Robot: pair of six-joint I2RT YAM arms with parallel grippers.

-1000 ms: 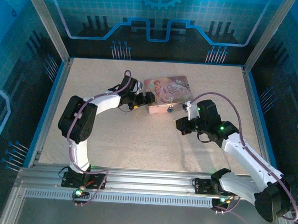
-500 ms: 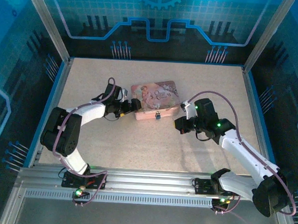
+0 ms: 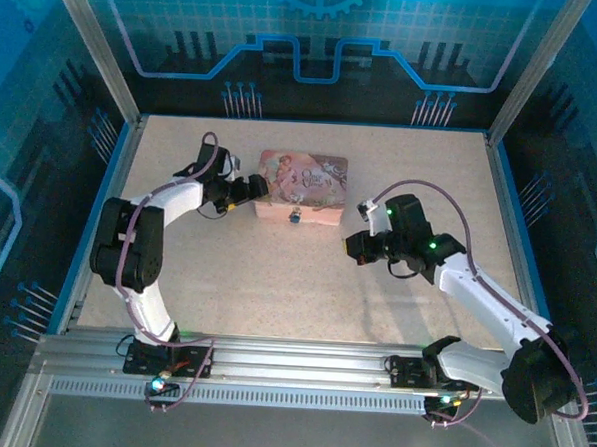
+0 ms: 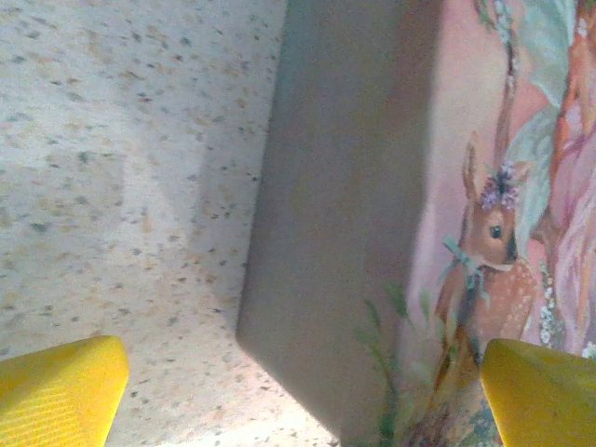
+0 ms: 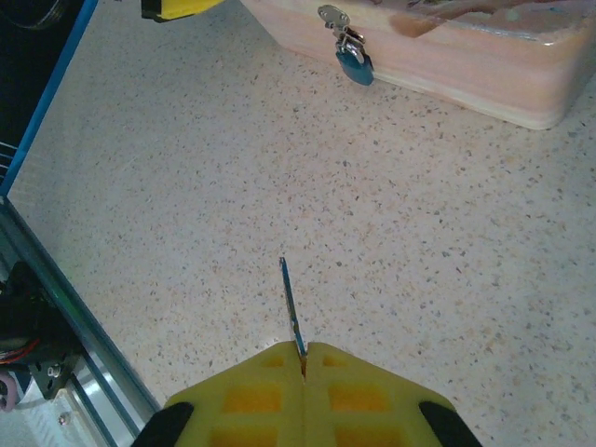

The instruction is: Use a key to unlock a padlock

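The padlock hung on the near side of the pink tin on the tabletop. The right jaws were clamped on the key, well apart from the padlock. The left jaws stood wide apart at the tin's left end, possibly touching it.

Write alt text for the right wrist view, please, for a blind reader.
The shut right pincer grips a thin key, its blade pointing over the speckled table toward a small blue padlock hanging on the front of a pink tin.
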